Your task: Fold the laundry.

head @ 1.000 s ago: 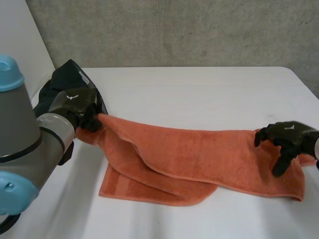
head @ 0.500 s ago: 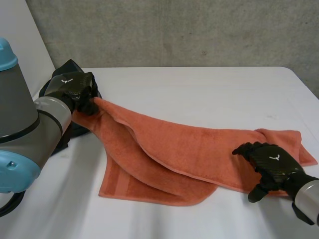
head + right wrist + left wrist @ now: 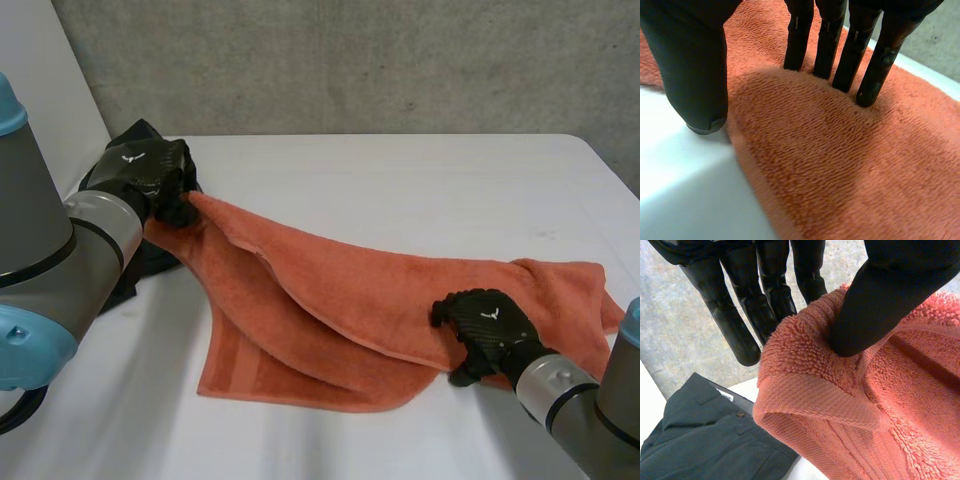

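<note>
Since the earlier frame the right hand (image 3: 487,325) has slid inward along the near edge of the towel (image 3: 340,290). Its fingers rest straight on the cloth and its thumb on the table (image 3: 400,180), gripping nothing. The left hand (image 3: 150,178) pinches a raised corner beside dark clothes (image 3: 700,440). The fold is only beginning, and next the right hand must pinch the edge.

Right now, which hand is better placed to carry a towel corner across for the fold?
Left. The left hand pinches a corner of the towel, raised off the table. The right hand only presses straight fingers on the towel near its front edge, gripping nothing.
</note>
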Tool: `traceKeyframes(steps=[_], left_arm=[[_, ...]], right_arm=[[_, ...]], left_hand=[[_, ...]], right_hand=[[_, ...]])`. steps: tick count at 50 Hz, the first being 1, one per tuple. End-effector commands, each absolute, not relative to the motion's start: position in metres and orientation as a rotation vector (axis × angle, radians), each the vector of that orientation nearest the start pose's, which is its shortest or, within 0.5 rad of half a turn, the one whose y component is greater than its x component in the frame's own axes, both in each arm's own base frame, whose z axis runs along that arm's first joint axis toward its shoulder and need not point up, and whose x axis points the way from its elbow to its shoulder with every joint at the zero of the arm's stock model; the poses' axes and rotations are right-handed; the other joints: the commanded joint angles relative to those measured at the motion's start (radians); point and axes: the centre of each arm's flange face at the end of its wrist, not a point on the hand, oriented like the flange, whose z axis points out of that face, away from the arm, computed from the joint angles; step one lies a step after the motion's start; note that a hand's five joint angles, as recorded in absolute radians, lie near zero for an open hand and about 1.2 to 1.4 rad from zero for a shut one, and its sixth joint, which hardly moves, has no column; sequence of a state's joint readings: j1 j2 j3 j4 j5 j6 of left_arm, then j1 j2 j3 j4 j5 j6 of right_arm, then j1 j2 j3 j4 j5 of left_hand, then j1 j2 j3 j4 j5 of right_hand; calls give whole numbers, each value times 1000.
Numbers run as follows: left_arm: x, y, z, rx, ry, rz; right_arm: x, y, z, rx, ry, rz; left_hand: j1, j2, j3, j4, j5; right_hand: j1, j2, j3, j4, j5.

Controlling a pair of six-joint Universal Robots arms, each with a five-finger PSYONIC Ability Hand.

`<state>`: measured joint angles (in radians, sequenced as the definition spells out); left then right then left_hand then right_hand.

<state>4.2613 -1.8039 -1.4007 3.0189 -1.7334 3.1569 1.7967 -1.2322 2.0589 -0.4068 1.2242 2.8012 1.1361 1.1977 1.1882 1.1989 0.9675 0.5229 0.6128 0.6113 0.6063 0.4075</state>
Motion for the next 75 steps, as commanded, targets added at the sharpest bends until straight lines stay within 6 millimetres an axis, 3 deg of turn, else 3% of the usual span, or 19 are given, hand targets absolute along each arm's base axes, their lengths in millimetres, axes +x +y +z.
traceKeyframes(steps=[1, 10, 14, 17, 22, 23, 27, 32, 37, 44, 50, 55, 57, 58, 59, 64, 68, 71, 75], left_arm=[[-253, -257, 276, 416, 2503, -2102], [-253, -257, 276, 414, 2503, -2099], [-252, -257, 276, 414, 2503, -2099], [-252, -256, 278, 412, 2498, -2107], [-250, -254, 283, 408, 2489, -2124], [-250, -253, 284, 408, 2487, -2126], [-249, -251, 286, 408, 2484, -2133], [-249, -248, 280, 426, 2502, -2105], [-249, -248, 270, 430, 2529, -2063], [-250, -249, 261, 442, 2550, -2028], [-251, -249, 260, 443, 2551, -2026], [-251, -249, 259, 444, 2554, -2021], [-251, -249, 259, 444, 2555, -2019], [-251, -249, 258, 445, 2556, -2017], [-251, -249, 258, 445, 2557, -2015], [-251, -249, 257, 445, 2557, -2015], [-251, -250, 256, 446, 2561, -2009], [-251, -250, 255, 445, 2561, -2006], [-250, -250, 255, 446, 2564, -2002]], right_arm=[[220, -235, 113, -956, 2230, -1631], [221, -244, 104, -1005, 2242, -1627], [220, -249, 108, -1013, 2239, -1659], [218, -255, 115, -999, 2250, -1699], [218, -264, 152, -996, 2180, -1831], [218, -262, 167, -1013, 2173, -1839], [217, -259, 192, -1083, 2204, -1793], [200, -272, 202, -1058, 2283, -1770], [201, -280, 197, -1063, 2248, -1768], [210, -312, 180, -1069, 2208, -1804], [242, -335, 179, -1128, 2056, -1962], [256, -342, 176, -1151, 2007, -1984], [258, -341, 174, -1152, 2009, -1968], [260, -337, 172, -1158, 2021, -1955], [260, -336, 172, -1159, 2026, -1947], [245, -322, 169, -1073, 2167, -1873], [226, -292, 178, -960, 2338, -1825], [217, -276, 174, -941, 2406, -1772], [190, -252, 164, -875, 2520, -1704]], left_hand=[[260, 199, 208, 197, 254], [260, 199, 208, 197, 254], [260, 199, 208, 197, 254], [260, 199, 208, 197, 254], [260, 199, 208, 197, 254], [260, 199, 208, 197, 254], [260, 199, 208, 197, 254], [260, 199, 208, 197, 254], [260, 199, 208, 197, 254], [260, 199, 208, 197, 254], [260, 199, 208, 197, 254], [260, 199, 208, 197, 254], [260, 199, 208, 197, 254], [260, 199, 208, 197, 254], [260, 199, 208, 197, 254], [260, 199, 208, 197, 254], [260, 199, 208, 197, 254], [260, 199, 208, 197, 254], [260, 199, 208, 197, 254]], right_hand=[[237, 147, 149, 154, 178], [398, 309, 310, 315, 339], [872, 782, 784, 789, 813], [873, 783, 785, 790, 814], [873, 783, 785, 790, 814], [873, 783, 785, 790, 814], [873, 783, 785, 790, 814], [873, 783, 785, 790, 814], [873, 783, 785, 790, 814], [873, 783, 785, 790, 814], [873, 783, 785, 790, 814], [873, 783, 785, 790, 814], [305, 215, 217, 221, 246], [-201, -291, -289, -284, -260], [-279, -369, -367, -362, -338], [-348, -438, -437, -432, -407], [-348, -438, -437, -432, -407], [-348, -438, -437, -432, -407], [-348, -438, -437, -432, -407]])
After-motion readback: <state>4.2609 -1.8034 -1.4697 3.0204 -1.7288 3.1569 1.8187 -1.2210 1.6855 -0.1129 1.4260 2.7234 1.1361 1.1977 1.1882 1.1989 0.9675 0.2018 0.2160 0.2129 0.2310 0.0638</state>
